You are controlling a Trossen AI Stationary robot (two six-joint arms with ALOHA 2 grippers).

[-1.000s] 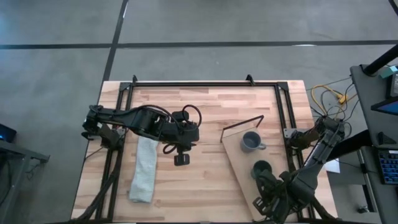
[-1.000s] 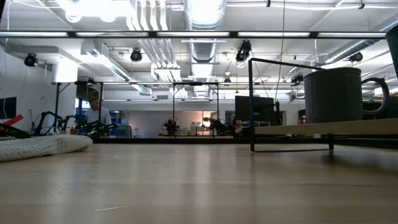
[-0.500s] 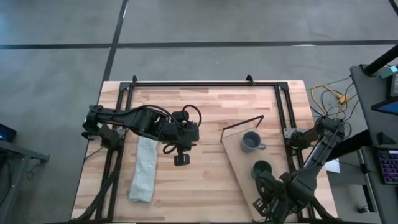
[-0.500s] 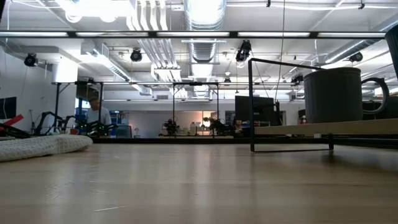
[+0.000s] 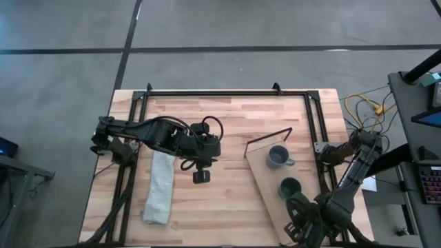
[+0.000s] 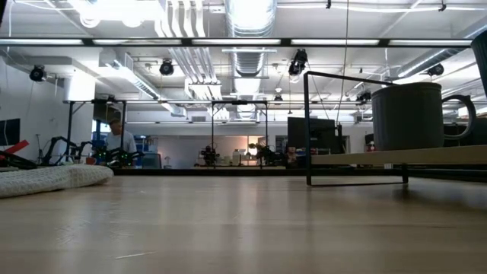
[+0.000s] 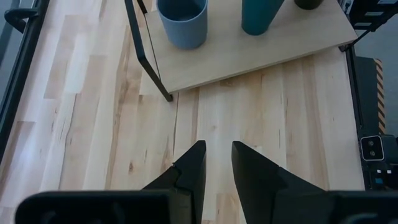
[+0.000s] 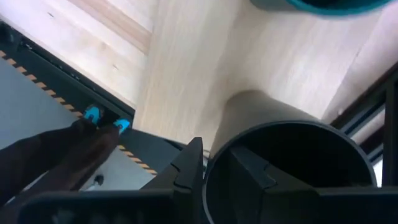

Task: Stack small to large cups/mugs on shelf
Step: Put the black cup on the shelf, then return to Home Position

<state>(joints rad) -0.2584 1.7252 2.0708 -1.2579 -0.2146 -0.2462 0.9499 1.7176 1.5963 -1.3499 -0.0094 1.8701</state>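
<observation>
3 cups on 1 shelf (image 5: 265, 180): 1 blue-grey mug (image 5: 278, 156), 1 teal cup (image 5: 289, 187), 1 black cup (image 8: 292, 168). 1 grey cloth (image 5: 160, 188). 2 arms. 1 person in bkgd.

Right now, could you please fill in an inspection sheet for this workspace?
Surface: butcher-block table, bare in the middle.
Job's things: pale wooden shelf at the right; blue-grey mug, teal cup and black cup stand on it.
Clutter: grey folded cloth at the left.
Hands: left hand open, empty, over mid-table; right hand at the shelf's near end, one finger inside the black cup's rim, one outside, loosening.
Cables: yellow and orange leads beyond the right edge.
Surroundings: concrete floor; a person far off in the room.
</observation>
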